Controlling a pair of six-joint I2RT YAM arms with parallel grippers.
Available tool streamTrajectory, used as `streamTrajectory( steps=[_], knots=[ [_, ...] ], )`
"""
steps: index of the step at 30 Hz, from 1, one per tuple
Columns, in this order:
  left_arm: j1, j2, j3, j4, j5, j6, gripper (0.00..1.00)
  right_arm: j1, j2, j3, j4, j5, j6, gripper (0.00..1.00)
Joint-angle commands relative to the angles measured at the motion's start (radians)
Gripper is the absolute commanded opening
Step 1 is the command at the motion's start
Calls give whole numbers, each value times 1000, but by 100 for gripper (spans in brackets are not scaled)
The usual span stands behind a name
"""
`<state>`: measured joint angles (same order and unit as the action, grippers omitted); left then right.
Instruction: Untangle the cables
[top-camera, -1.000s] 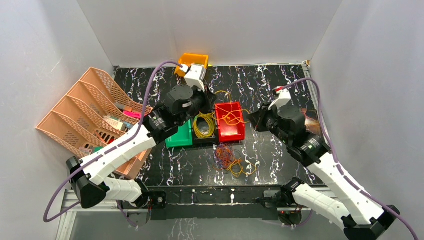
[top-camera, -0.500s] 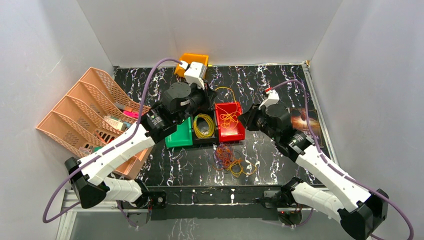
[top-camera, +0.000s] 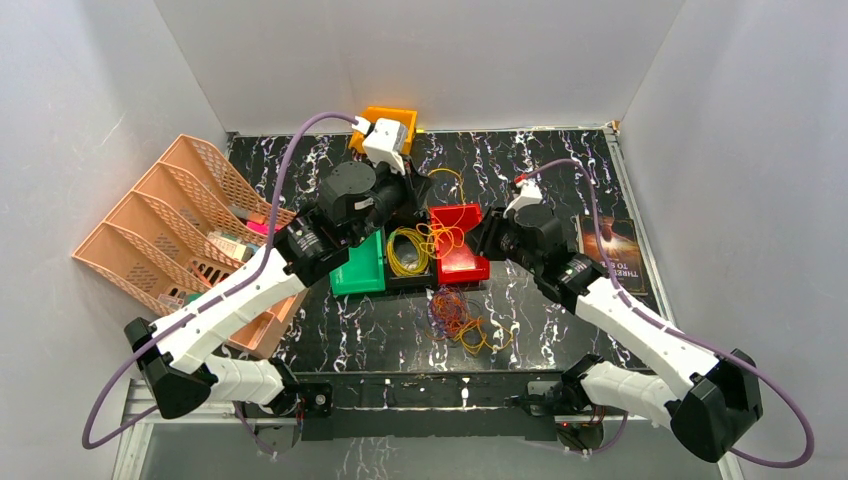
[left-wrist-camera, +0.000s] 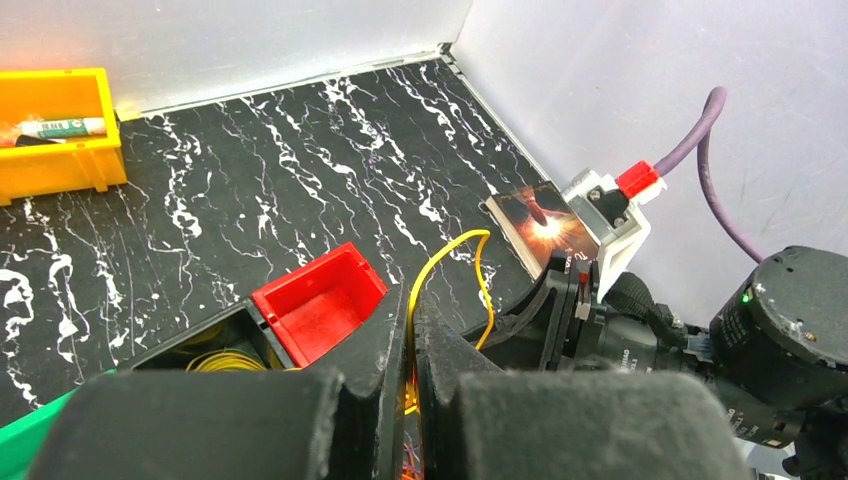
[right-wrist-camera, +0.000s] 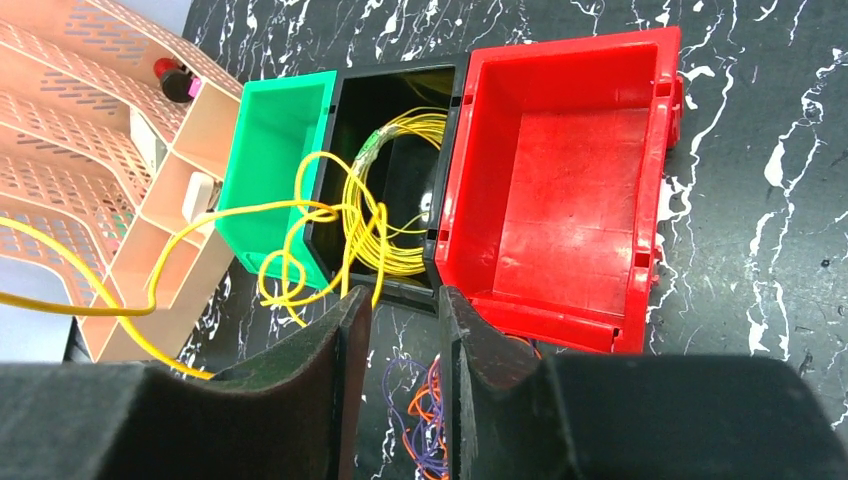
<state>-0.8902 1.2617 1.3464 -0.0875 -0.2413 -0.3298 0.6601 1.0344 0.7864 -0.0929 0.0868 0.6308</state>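
Yellow cable (left-wrist-camera: 445, 248) has left the red bin (right-wrist-camera: 570, 200), clenched in left tool (left-wrist-camera: 410, 312); right tool (right-wrist-camera: 400, 312) released.

Left pincer (left-wrist-camera: 410, 310) clamped shut; right pincer (right-wrist-camera: 402, 302) slightly parted.

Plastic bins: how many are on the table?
4. One orange-yellow bin at the far edge; the green bin, black bin and red bin side by side mid-table. More may be hidden.

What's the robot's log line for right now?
left gripper: shut on yellow cable | right gripper: open, holding nothing | red bin: empty
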Motion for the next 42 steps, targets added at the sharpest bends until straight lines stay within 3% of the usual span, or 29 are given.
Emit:
streamTrajectory(
  steps=[1,15,34,42],
  knots=[
    [5,-24,78,-24,-51,31,0,-5,-25,-21,67,3,1,41],
    [8,41,121,-125,-260,117,0,-6,-167,-49,-87,100,-35,45],
    [183,102,-117,-72,-160,32,0,-5,-219,-53,-163,130,-50,47],
    [208,132,-148,-66,-127,18,0,-5,-211,-55,-160,125,-52,47]
  ],
)
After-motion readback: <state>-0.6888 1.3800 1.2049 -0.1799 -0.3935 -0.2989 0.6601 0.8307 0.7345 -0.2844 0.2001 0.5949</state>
